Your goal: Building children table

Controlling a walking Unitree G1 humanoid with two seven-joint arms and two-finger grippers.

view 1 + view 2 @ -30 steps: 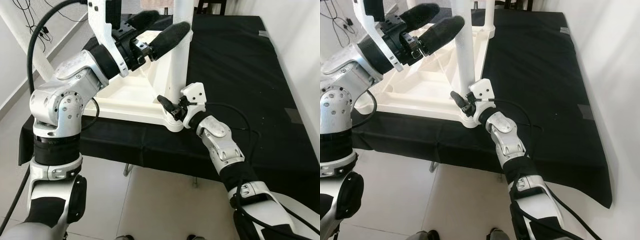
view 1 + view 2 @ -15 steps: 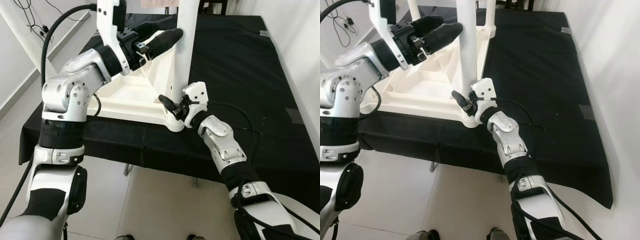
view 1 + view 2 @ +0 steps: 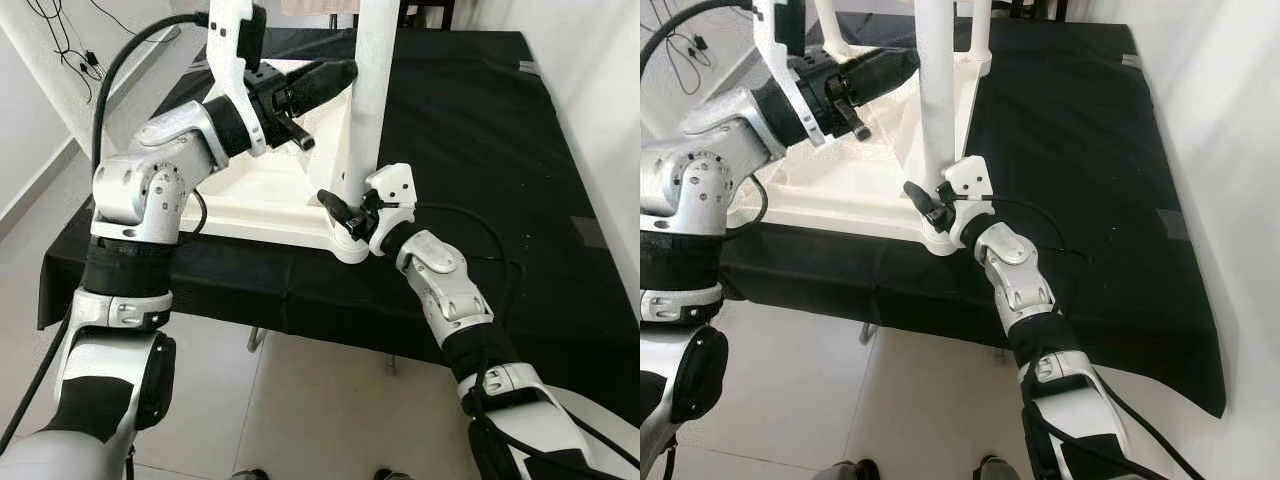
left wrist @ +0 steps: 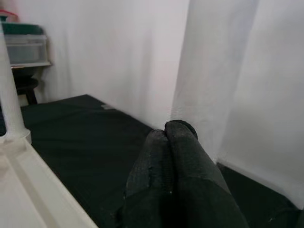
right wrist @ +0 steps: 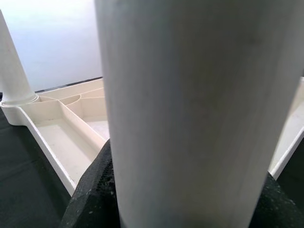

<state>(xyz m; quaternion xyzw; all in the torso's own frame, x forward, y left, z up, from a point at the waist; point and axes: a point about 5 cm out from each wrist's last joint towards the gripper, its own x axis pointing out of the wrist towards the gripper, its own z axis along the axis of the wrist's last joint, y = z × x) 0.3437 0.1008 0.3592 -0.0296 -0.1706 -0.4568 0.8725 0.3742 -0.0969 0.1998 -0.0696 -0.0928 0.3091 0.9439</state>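
Observation:
A white children's table [image 3: 258, 192] lies upside down on a black-covered bench [image 3: 480, 140]. A white leg [image 3: 366, 100] stands upright in its near right corner. My right gripper [image 3: 347, 214] is shut on the base of that leg; in the right wrist view the leg [image 5: 190, 114] stands between the black fingers [image 5: 90, 199]. My left gripper [image 3: 338, 72] is higher up, shut with nothing held. Its fingertips [image 4: 178, 130] rest against the side of the same leg. Another leg [image 3: 980, 30] stands at the far corner.
The black bench runs to a white wall [image 3: 610, 120] on the right, with bare cloth to the right of the white table. Tiled floor [image 3: 300, 400] lies below the bench's near edge. Black cables [image 3: 60, 60] hang at the far left.
The left gripper's fingers have gone from spread to pressed together, and the arm has swung right until the tips meet the upright leg. The right gripper has kept its hold.

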